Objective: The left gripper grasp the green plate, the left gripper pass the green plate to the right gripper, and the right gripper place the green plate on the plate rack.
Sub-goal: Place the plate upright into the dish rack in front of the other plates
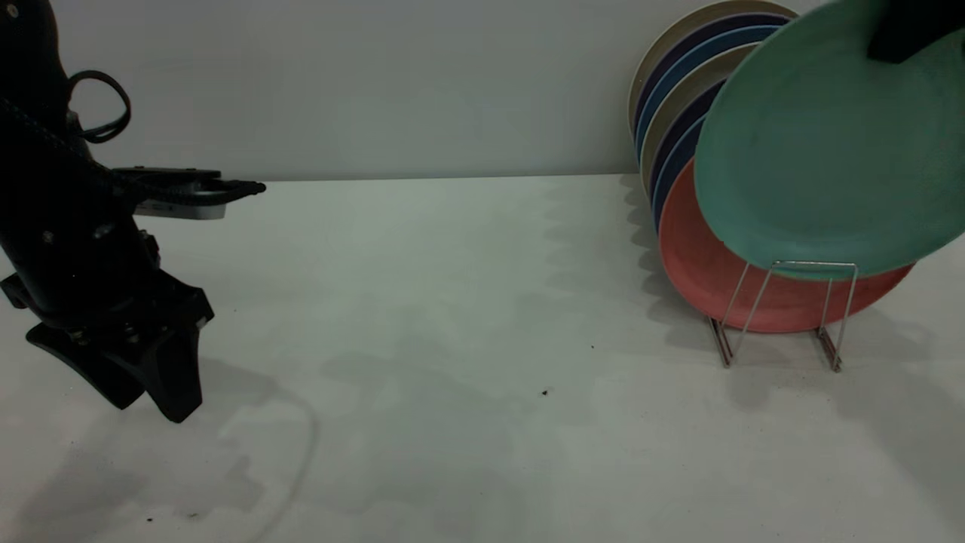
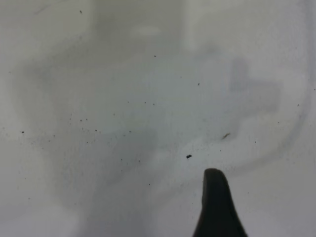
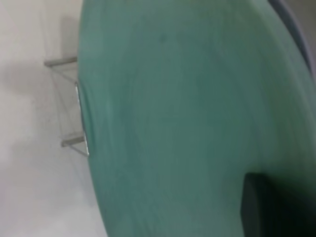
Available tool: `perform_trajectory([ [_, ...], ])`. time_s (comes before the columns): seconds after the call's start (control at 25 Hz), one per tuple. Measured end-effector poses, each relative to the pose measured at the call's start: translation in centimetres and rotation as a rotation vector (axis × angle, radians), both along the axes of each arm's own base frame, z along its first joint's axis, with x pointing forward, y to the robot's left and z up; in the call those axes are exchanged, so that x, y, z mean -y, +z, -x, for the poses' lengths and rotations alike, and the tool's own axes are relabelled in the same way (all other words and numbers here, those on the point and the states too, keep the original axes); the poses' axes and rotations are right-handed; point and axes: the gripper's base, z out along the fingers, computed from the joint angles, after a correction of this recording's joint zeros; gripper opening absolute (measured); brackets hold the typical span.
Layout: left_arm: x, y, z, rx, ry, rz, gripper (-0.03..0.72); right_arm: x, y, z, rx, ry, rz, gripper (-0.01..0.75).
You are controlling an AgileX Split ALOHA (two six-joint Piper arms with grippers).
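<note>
The teal-green plate (image 1: 829,151) hangs tilted at the right, above the table, with my right gripper (image 1: 901,41) shut on its upper rim. Its lower rim sits just behind the top bar of the front wire loop of the plate rack (image 1: 814,263), in front of a salmon-pink plate. In the right wrist view the green plate (image 3: 187,113) fills the picture, one dark finger (image 3: 264,207) lies against it, and the rack's wires (image 3: 81,118) show at its edge. My left gripper (image 1: 151,407) hovers low over the table at the far left, open and holding nothing; only one fingertip (image 2: 215,202) shows in its wrist view.
The rack holds the salmon-pink plate (image 1: 701,271) and, behind it, several upright plates (image 1: 678,98) in beige, navy and blue, near the back wall. The white table (image 1: 467,339) stretches bare between the two arms, with a few dark specks (image 1: 544,392).
</note>
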Motion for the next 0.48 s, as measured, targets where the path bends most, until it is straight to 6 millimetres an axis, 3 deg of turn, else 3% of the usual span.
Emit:
perform_trajectory([
  [0.48,0.0,0.0,0.0,-0.001,0.011,0.000,0.518,-0.3,-2.0,-0.9,-0.043,-0.015,-0.029,0.093],
])
